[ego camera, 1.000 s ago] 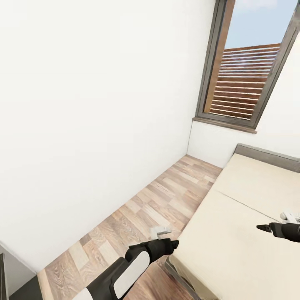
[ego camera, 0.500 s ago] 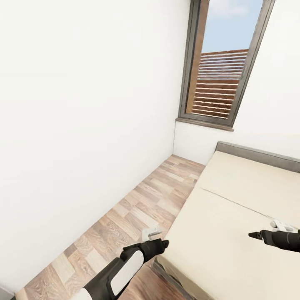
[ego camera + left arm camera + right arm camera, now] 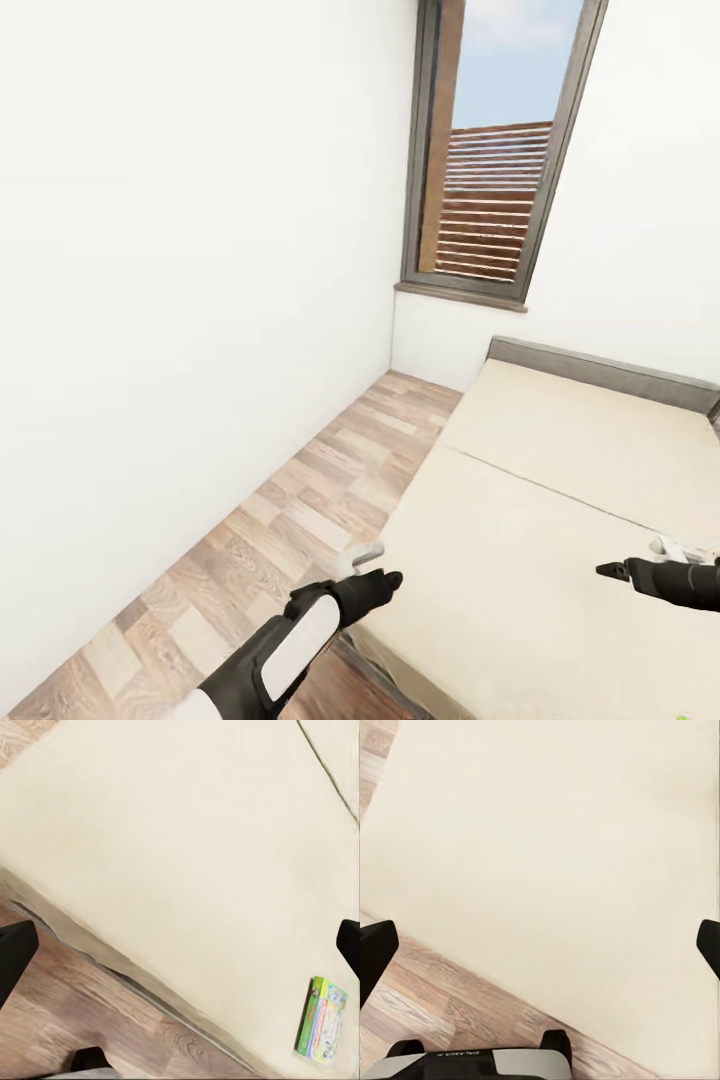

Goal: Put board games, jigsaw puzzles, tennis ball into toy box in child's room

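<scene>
board game (image 3: pixel 322 1019) beyond left gripper's (image 3: pixel 180 937) spread jaws

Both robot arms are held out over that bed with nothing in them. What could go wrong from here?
One board game lies close to the edge of the bed; a clumsy nudge might push it onto the floor. The left gripper sits near the bed's corner, so if the robot rolls closer, the arm could bump the mattress or frame.

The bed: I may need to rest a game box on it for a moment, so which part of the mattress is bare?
Nearly all of the beige mattress is bare, from the floor-side edge to the grey frame under the window. The left wrist view shows one board game lying near the mattress edge. Both grippers, left and right, are open and empty.
</scene>
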Motion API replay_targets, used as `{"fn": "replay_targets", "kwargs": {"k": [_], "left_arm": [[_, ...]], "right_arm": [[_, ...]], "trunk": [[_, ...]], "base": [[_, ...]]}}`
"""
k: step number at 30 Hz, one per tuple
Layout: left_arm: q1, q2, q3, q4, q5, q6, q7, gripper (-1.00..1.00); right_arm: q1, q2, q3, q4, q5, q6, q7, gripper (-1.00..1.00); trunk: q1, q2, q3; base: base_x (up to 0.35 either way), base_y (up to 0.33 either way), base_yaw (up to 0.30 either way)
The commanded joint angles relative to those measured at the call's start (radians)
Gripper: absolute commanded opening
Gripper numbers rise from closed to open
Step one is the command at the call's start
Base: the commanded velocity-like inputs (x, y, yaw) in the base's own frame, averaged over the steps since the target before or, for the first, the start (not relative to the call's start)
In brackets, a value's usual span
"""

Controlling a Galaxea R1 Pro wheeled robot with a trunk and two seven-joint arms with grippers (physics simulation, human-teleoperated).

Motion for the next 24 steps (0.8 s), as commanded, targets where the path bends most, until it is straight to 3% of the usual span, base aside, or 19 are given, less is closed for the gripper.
{"fn": "replay_targets", "kwargs": {"k": [1, 5, 6, 10, 15, 18, 22, 24], "left_arm": [[-0.001, 0.001, 0.000, -0.002, 0.014, 0.001, 0.008, 1.00], [-0.002, 0.000, 0.003, -0.002, 0.026, 0.003, 0.009, 1.00], [-0.007, 0.002, 0.029, -0.001, 0.058, 0.007, 0.007, 1.00], [-0.009, 0.008, 0.068, -0.002, 0.101, 0.020, 0.006, 1.00], [-0.009, 0.015, 0.078, -0.002, 0.105, 0.024, 0.009, 1.00], [-0.010, 0.034, 0.086, 0.000, 0.111, 0.023, 0.008, 1.00], [-0.010, 0.058, 0.122, 0.015, 0.139, 0.025, -0.033, 1.00], [-0.010, 0.066, 0.135, 0.041, 0.149, 0.035, -0.132, 1.00]], "right_arm": [[-0.002, 0.001, -0.002, -0.001, 0.011, 0.003, 0.010, 1.00], [-0.002, 0.002, -0.002, -0.002, 0.011, 0.003, 0.010, 1.00], [-0.003, 0.001, -0.001, -0.001, 0.013, 0.003, 0.010, 1.00], [-0.004, 0.000, -0.002, 0.000, 0.013, 0.005, 0.010, 1.00], [-0.006, -0.002, -0.001, 0.001, 0.016, 0.023, 0.008, 1.00], [-0.006, -0.002, 0.000, 0.006, 0.019, 0.032, 0.005, 1.00], [-0.007, -0.004, -0.001, 0.039, 0.020, 0.031, -0.007, 1.00], [-0.006, -0.006, -0.007, 0.067, 0.014, 0.011, -0.016, 1.00]], "trunk": [[0.001, -0.002, -0.002], [0.001, -0.002, 0.000], [0.001, -0.002, 0.000], [0.001, -0.002, 0.001], [0.001, -0.002, 0.002], [0.001, -0.002, 0.002], [0.001, -0.002, 0.002], [0.001, -0.002, 0.002]], "base": [[0.000, -0.002, -0.299], [0.000, 0.000, -0.300], [0.000, 0.000, -0.300], [0.000, 0.000, -0.300], [0.000, 0.000, -0.300], [0.000, 0.000, -0.300], [0.000, 0.000, -0.300], [0.000, 0.000, -0.300]]}}
